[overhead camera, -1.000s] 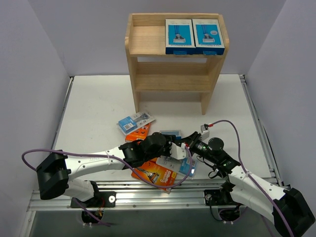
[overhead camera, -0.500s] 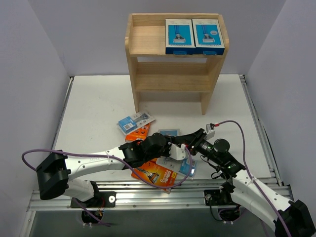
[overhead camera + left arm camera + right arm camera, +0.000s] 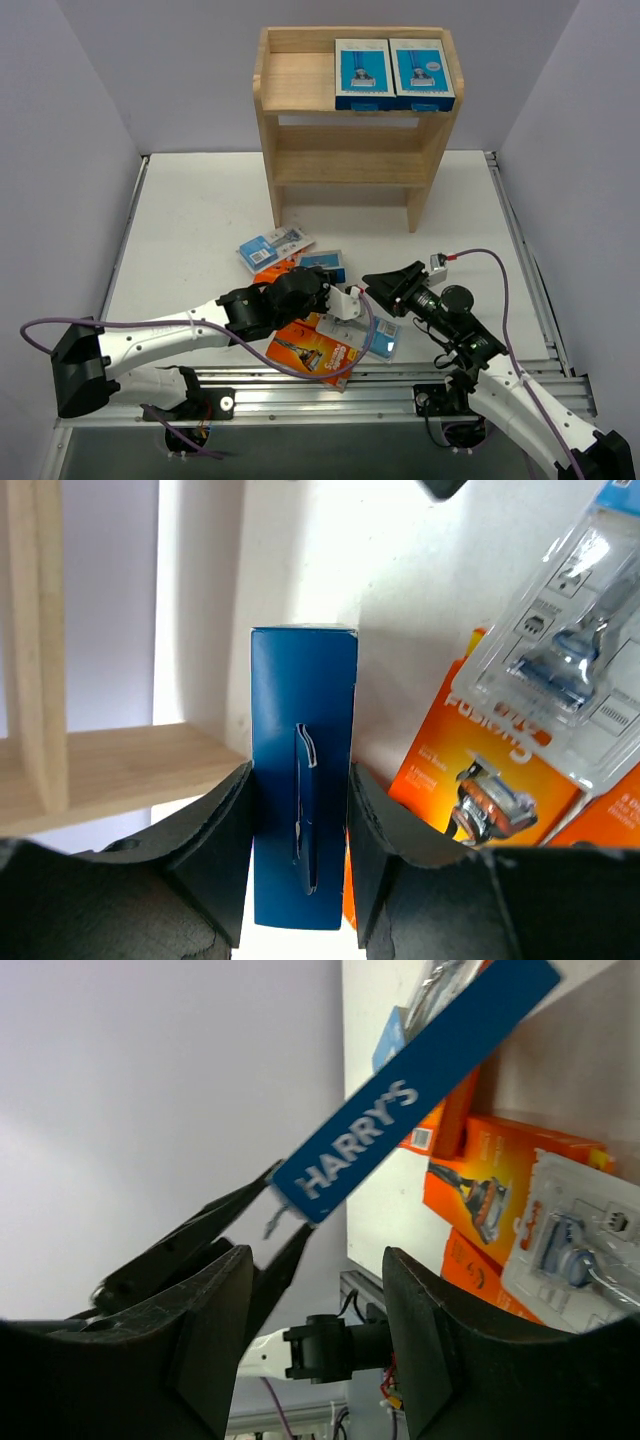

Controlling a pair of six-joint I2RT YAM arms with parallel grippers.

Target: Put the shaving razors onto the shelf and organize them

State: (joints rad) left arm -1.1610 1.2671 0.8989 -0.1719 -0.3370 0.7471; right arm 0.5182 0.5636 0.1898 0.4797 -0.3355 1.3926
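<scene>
My left gripper (image 3: 316,277) is shut on a blue razor box (image 3: 323,261) and holds it on edge well above the table. In the left wrist view the box (image 3: 304,820) sits squeezed between both pads of that gripper (image 3: 300,815). My right gripper (image 3: 378,284) stands open to the right of the box, apart from it. The right wrist view shows the box (image 3: 400,1110) with its white lettering beyond the empty, spread jaws of the right gripper (image 3: 315,1340). The wooden shelf (image 3: 300,80) at the back carries two blue razor boxes (image 3: 393,72) on its top tier.
Loose razors lie under and around the grippers: an orange pack (image 3: 318,352), another orange pack (image 3: 280,270), a clear blister card (image 3: 275,244) and a second blister card (image 3: 382,338). The shelf's two lower tiers (image 3: 345,165) hold nothing. Grey walls close in both sides.
My right gripper opened, let go of the blue box and drew back to the right. The left arm pulled a little leftward, keeping the box in its grip.
</scene>
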